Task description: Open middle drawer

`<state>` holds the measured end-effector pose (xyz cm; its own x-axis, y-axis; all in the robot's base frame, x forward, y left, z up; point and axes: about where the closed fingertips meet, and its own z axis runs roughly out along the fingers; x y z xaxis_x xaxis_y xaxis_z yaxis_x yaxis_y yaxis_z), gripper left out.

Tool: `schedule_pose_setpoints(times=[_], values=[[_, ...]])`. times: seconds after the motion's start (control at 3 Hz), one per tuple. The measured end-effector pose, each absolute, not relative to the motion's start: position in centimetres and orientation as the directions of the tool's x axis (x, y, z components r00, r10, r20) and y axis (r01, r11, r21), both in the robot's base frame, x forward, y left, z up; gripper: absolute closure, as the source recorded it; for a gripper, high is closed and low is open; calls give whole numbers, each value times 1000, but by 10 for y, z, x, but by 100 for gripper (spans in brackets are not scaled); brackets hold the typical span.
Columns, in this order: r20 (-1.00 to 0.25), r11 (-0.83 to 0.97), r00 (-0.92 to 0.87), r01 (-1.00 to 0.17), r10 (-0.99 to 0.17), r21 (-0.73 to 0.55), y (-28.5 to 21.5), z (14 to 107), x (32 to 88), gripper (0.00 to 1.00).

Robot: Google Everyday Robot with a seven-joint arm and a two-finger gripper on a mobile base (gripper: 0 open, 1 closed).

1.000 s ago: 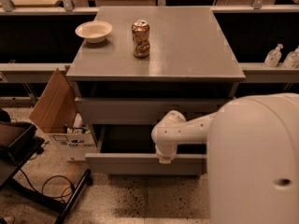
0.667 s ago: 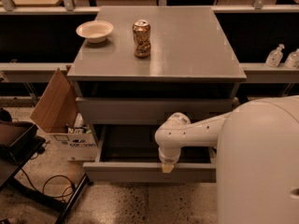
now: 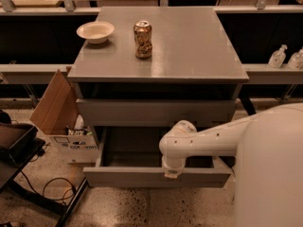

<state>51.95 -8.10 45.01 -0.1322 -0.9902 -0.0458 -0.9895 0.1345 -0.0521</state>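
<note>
The middle drawer (image 3: 137,177) is pulled out of the grey cabinet, and its grey box interior (image 3: 132,150) is in view. My gripper (image 3: 171,172) points down at the top edge of the drawer's flat front, right of centre, at the end of the white arm (image 3: 213,138). The fingers are hidden below the wrist. The uppermost drawer (image 3: 156,112) is shut above it. The lowest drawer is hidden under the open one.
A white bowl (image 3: 95,31) and a dented can (image 3: 143,39) stand on the cabinet top (image 3: 189,41). An open cardboard box (image 3: 57,109) sits on the floor at the left, beside a black stand (image 3: 14,148) and cables (image 3: 52,190). Bottles (image 3: 278,56) stand on a right ledge.
The middle drawer has slid further out toward the camera. My gripper has moved outward with its front edge.
</note>
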Motion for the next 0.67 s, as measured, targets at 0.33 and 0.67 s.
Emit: schedule_pose_setpoints(times=[0.33,0.67], values=[[-52,153,-151,-988,-987,-30,-82,452,503,100],[-53,155,-154,-988,-987,-23,-82,452,498,100]])
